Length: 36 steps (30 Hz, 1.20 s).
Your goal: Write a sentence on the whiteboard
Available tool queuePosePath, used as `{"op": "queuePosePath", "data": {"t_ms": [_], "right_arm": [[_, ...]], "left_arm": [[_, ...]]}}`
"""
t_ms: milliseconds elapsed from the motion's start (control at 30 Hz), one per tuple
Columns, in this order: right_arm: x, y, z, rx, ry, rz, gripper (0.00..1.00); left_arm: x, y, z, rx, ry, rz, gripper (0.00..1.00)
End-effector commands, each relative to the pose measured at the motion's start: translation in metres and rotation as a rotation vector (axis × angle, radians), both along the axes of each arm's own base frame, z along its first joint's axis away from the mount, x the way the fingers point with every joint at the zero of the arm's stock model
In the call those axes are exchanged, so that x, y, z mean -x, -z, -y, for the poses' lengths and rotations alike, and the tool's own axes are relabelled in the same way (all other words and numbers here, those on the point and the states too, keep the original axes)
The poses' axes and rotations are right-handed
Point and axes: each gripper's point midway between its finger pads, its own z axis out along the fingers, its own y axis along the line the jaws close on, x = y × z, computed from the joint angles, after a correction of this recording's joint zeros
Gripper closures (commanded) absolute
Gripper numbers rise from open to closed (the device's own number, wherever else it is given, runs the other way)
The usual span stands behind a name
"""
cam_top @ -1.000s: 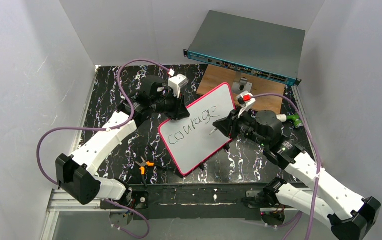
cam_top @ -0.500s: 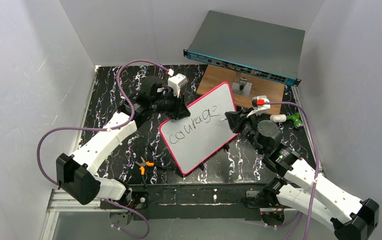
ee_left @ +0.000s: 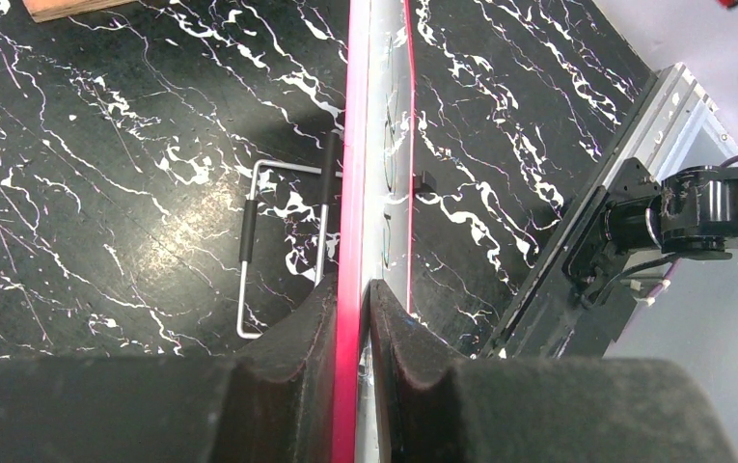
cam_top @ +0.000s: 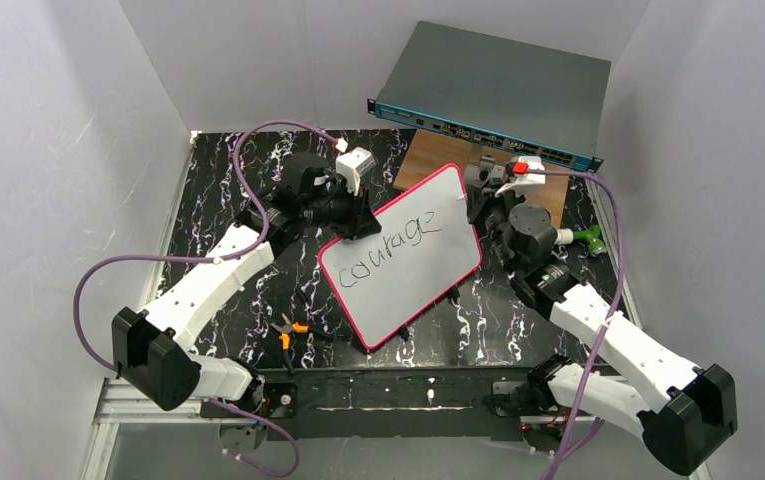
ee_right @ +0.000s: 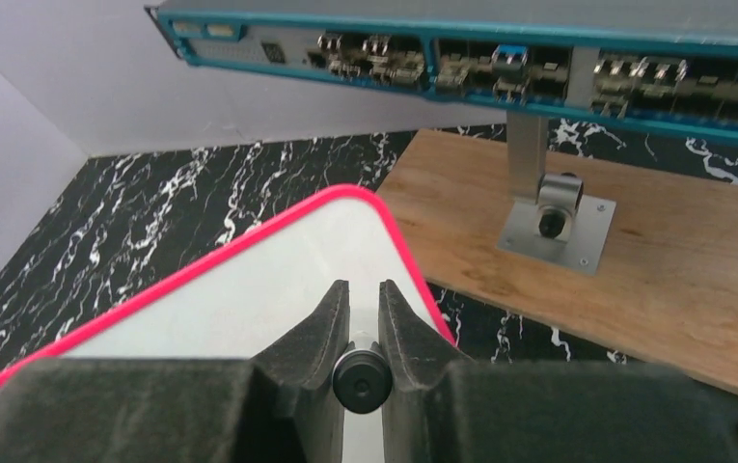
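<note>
The whiteboard [cam_top: 408, 285], white with a pink-red frame, stands tilted in the middle of the table. Of the sentence, the one black word "courage" [cam_top: 390, 250] shows on it. My left gripper [cam_top: 358, 222] is shut on the board's upper left edge. In the left wrist view the board [ee_left: 379, 145] runs edge-on between the left gripper's [ee_left: 353, 289] pads. My right gripper [cam_top: 473, 200] hovers by the board's top right corner, shut on a black marker [ee_right: 362, 380]. That marker points over the white corner [ee_right: 249, 289], and its tip is hidden.
A grey-teal network switch [cam_top: 498, 90] sits at the back on a metal bracket [ee_right: 553, 217] and wooden plank [cam_top: 428, 160]. Orange-handled pliers [cam_top: 286, 330] lie near the front left. A green-tipped tool [cam_top: 586, 237] lies at the right. The board's wire stand [ee_left: 249, 251] rests on the black marbled tabletop.
My right gripper has swung with the marker from the board's right-hand middle up to its top right corner. The left gripper and the board have stayed put.
</note>
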Motion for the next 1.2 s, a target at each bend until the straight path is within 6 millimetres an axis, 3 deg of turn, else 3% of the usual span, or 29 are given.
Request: {"op": "queuePosePath", "data": {"t_ms": [0, 300, 767, 1167], "right_arm": [[-0.011, -0.050, 0.000, -0.068, 0.000, 0.120, 0.99], [-0.012, -0.042, -0.020, -0.070, -0.094, 0.098, 0.99], [-0.025, -0.027, -0.024, -0.050, -0.066, 0.061, 0.99], [-0.018, 0.016, -0.016, -0.003, -0.049, -0.038, 0.99]], "left_arm": [[0.000, -0.015, -0.006, 0.006, -0.004, 0.070, 1.00], [-0.001, -0.017, -0.006, -0.003, -0.001, 0.078, 1.00], [0.001, -0.017, -0.008, -0.013, 0.014, 0.084, 1.00], [-0.001, -0.019, -0.008, -0.019, 0.018, 0.097, 1.00]]}}
